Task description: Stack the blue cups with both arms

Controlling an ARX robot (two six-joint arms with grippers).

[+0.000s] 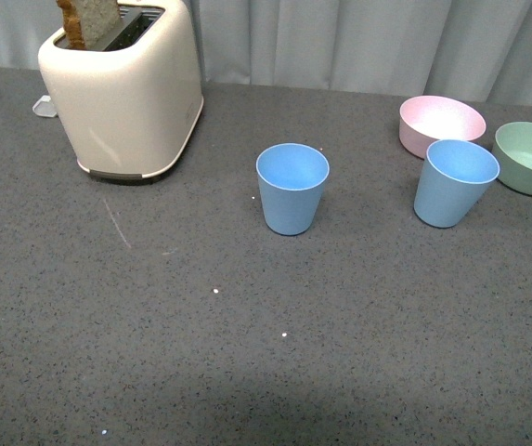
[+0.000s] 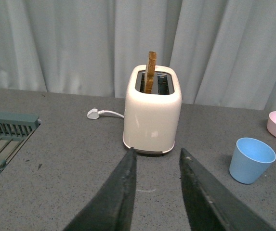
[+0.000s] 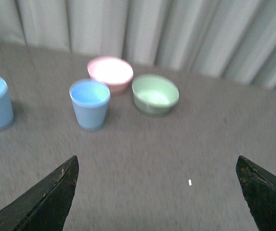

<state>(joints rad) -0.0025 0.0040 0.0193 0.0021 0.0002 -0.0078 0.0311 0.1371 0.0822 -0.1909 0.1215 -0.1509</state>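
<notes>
Left gripper (image 2: 157,151) was pictured with jaws nearly closed and right gripper (image 3: 157,158) with jaws spread, both empty; one blue cup (image 1: 291,189) was seen apart from the other cup (image 1: 455,183).

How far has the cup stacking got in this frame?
Nothing looks done: the centre cup and the right cup, beside the pink bowl, stand upright and apart. Nothing is in hand: the left gripper shows nearly closed, empty jaws and the right gripper open, empty jaws, short of any cup. All is left: grasp the cups and nest one inside the other.
</notes>
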